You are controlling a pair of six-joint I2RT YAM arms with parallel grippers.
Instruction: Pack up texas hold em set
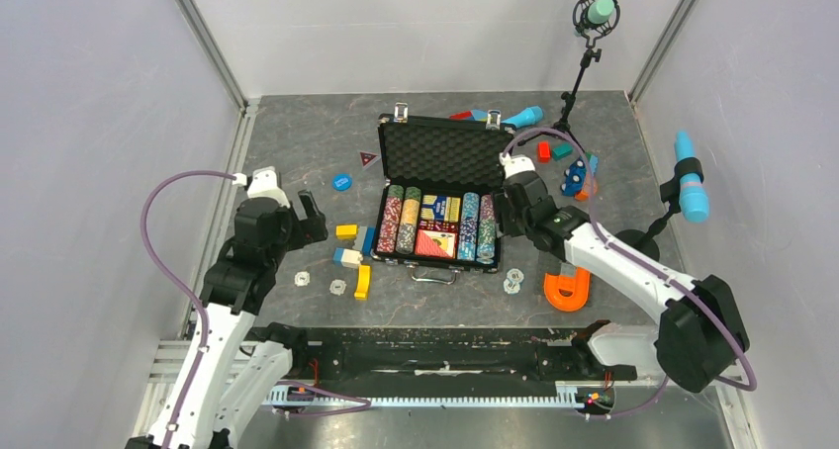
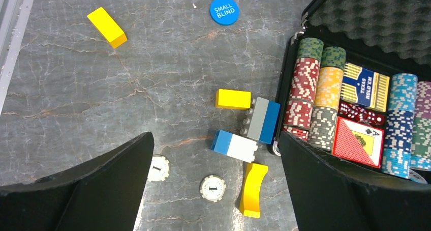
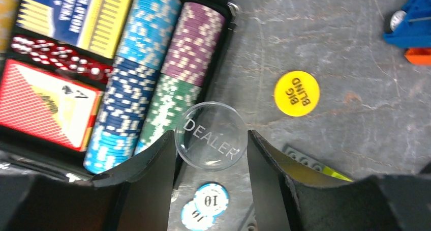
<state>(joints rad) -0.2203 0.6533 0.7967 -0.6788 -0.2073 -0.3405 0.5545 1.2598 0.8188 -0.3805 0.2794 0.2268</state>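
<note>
Grey marbled tabletop [image 1: 297, 133] carries everything. On the left, the left end effector [image 1: 290, 210] hangs with its fingers spread wide and nothing between them. It is above 2 loose white chips [image 2: 158, 168] and a scatter of toy blocks [image 2: 234, 98]. A blue SMALL BLIND button [image 2: 224, 10] lies flat farther back, apart from the briefcase [image 1: 388, 147].

In the middle that black briefcase lies open, its foam-lined lid [image 1: 442, 157] laid back away from the arms. Rows of poker chips [image 2: 302, 88] fill the tray. Between the rows sit a blue card deck [image 2: 365, 86], red dice [image 2: 362, 113] and a red-backed deck [image 2: 358, 142] (an A printed on its corner).

At the briefcase's right-hand edge, the right end effector [image 1: 502, 215] pinches a clear round DEALER button [image 3: 211, 135] by its rim, beside the purple and green chips. 2 pale-blue chips [image 3: 211, 200] marked 10 lie overlapping on the tabletop under it. Farther right, a yellow BIG BLIND button [image 3: 297, 93] lies flat, apart from the briefcase.
</note>
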